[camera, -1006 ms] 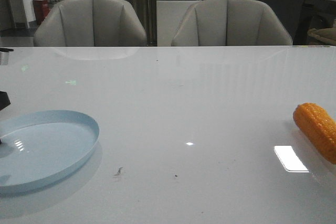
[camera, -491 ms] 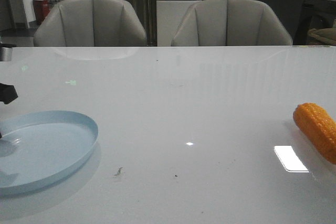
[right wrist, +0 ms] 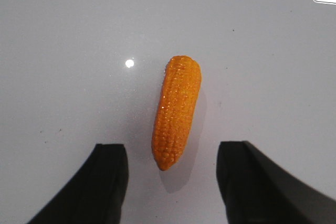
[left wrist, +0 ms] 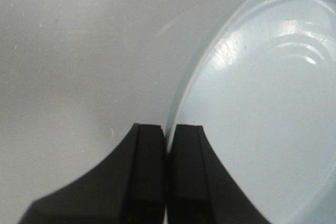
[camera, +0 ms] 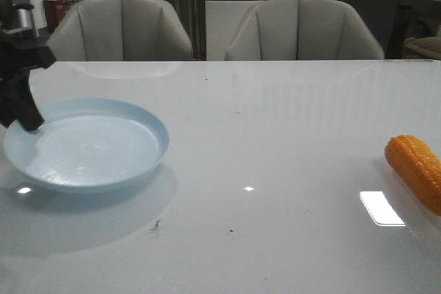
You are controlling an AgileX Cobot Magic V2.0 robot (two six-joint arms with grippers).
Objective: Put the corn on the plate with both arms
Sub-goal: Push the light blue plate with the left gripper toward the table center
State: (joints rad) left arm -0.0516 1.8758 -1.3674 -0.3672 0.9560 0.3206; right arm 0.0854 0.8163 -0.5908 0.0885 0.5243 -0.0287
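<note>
The pale-blue plate [camera: 103, 149] is at the left of the white table, raised a little with its shadow below it. My left gripper [camera: 29, 120] is shut on the plate's left rim. In the left wrist view the black fingers [left wrist: 149, 150] pinch the rim of the plate [left wrist: 262, 103] between them. The orange corn [camera: 415, 170] lies on the table at the far right edge. In the right wrist view my right gripper [right wrist: 171, 148] is open above the corn [right wrist: 177, 109], whose tapered tip points between the two fingers without touching them.
Two grey chairs [camera: 120, 29] [camera: 303, 29] stand behind the table's far edge. A bright reflected light patch [camera: 380, 208] lies on the table beside the corn. A few small dark specks [camera: 156, 224] mark the table's front middle.
The plate has been lifted and carried up and to the right from the front left corner. My left gripper has come into view, holding its rim. The corn has not moved.
</note>
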